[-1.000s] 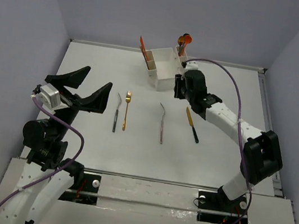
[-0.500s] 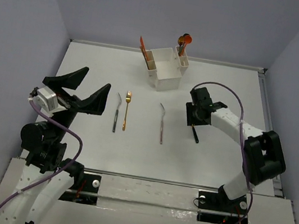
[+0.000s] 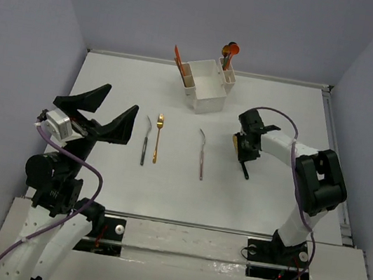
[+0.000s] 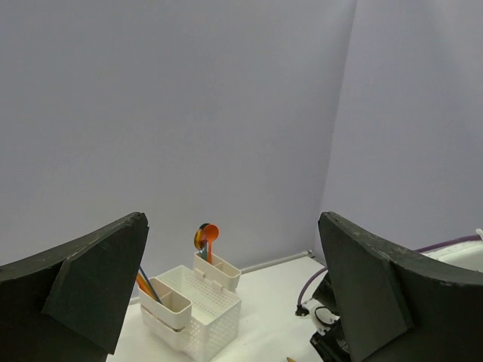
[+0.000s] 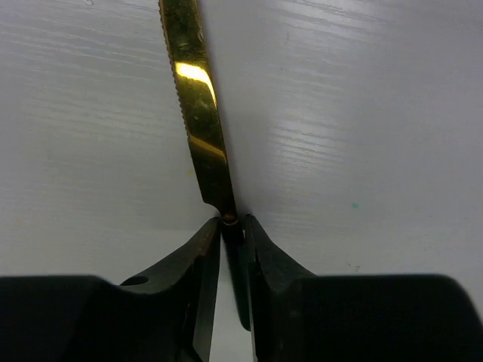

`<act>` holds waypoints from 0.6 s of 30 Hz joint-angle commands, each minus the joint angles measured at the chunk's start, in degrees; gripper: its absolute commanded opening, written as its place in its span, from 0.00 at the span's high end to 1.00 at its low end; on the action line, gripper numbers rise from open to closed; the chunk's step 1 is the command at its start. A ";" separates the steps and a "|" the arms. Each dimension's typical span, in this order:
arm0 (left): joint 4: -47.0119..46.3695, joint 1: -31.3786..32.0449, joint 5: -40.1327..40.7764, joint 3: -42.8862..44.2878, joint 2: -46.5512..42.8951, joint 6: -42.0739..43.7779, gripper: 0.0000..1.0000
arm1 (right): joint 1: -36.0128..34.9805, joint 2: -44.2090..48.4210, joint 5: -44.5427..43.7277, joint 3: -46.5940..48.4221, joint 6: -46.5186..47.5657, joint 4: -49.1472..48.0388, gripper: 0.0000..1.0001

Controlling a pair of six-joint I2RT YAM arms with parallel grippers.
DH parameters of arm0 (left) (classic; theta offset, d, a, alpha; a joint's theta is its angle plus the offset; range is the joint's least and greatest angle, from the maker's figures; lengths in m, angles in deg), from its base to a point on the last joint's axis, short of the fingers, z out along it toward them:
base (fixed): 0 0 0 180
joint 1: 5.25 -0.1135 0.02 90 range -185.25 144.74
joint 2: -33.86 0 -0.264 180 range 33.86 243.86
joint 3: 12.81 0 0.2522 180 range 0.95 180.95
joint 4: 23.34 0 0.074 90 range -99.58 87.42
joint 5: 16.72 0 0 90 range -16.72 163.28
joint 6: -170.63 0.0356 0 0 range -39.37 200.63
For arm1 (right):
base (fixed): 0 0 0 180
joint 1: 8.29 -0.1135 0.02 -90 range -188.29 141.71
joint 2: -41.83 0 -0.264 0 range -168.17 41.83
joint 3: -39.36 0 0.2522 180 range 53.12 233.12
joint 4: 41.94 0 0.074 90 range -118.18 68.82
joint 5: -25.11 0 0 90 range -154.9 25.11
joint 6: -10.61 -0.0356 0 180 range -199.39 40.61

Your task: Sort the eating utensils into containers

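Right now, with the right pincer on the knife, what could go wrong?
1. The right pincer holds the knife only near its middle, where blade meets handle; the knife may swing or slip when lifted.
2. The box already holds utensils in its narrow slots; the knife could knock them on the way in.

Box [image 3: 207, 99] at the back of table [image 3: 112, 71]; fork [image 3: 157, 139] left of knife [image 3: 244, 169].
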 commanded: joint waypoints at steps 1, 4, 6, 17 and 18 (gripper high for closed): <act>-3.07 0.30 -0.70 1.49 -0.65 0.19 0.01 | -0.11 -2.06 2.56 0.79 0.66 -0.26 0.76; -3.07 0.30 -0.87 1.49 -0.74 0.19 0.01 | -0.11 -2.42 3.96 1.22 0.57 -0.09 0.89; -3.07 0.30 -0.70 1.41 -0.83 0.19 0.01 | -0.11 -1.54 3.88 1.14 0.39 -0.44 1.00; -3.07 0.30 -1.14 1.41 -0.04 0.01 0.01 | -0.81 15.77 13.46 4.56 -1.01 -17.11 1.00; -3.07 0.30 -1.05 1.49 0.22 0.10 0.01 | -0.81 15.95 12.59 5.87 -1.45 -21.92 1.00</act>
